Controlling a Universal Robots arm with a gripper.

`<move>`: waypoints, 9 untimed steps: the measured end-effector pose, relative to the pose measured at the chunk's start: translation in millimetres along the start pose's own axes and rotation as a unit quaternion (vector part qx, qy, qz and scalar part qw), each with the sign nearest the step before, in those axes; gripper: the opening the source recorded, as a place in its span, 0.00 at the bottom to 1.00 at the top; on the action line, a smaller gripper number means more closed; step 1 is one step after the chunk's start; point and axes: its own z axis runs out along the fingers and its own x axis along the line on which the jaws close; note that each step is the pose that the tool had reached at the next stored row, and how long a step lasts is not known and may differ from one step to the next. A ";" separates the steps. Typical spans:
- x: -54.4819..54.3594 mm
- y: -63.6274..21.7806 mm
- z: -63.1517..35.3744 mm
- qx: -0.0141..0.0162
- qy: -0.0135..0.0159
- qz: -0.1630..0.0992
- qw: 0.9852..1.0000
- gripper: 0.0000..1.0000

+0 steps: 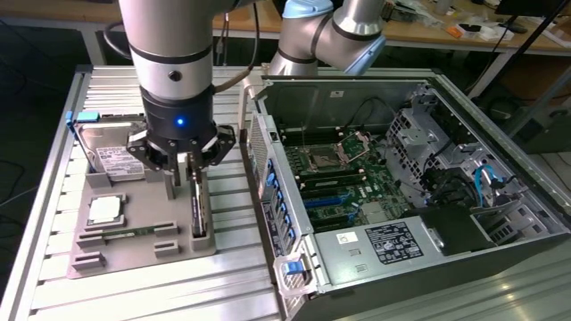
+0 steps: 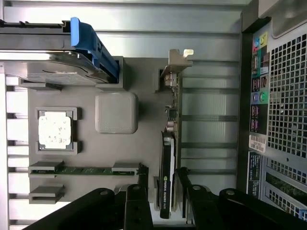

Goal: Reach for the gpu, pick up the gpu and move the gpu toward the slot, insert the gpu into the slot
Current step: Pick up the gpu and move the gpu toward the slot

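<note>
The gpu (image 1: 198, 212) stands on its edge in a grey fixture tray (image 1: 107, 257) on the exterior view's left. In the wrist view the gpu (image 2: 168, 158) is a thin green card with a black cooler and a silver bracket at its far end. My gripper (image 1: 191, 175) hangs straight above it, and its black fingers (image 2: 136, 203) straddle the card's near end. The gripper (image 2: 163, 191) is open, with a gap showing on one side of the card. The slot (image 1: 332, 199) lies on the motherboard inside the open computer case (image 1: 499, 221).
The tray also holds a silver hard drive (image 1: 111, 159) with a blue clip, a processor chip (image 1: 105, 208) and a green memory stick (image 1: 134, 233). The case's perforated rear wall (image 2: 285, 100) stands close beside the tray. Everything rests on a ribbed aluminium table (image 1: 160, 294).
</note>
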 end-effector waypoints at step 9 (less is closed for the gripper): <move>-9.9 -1.1 11.0 0.000 0.001 0.001 1.000 0.36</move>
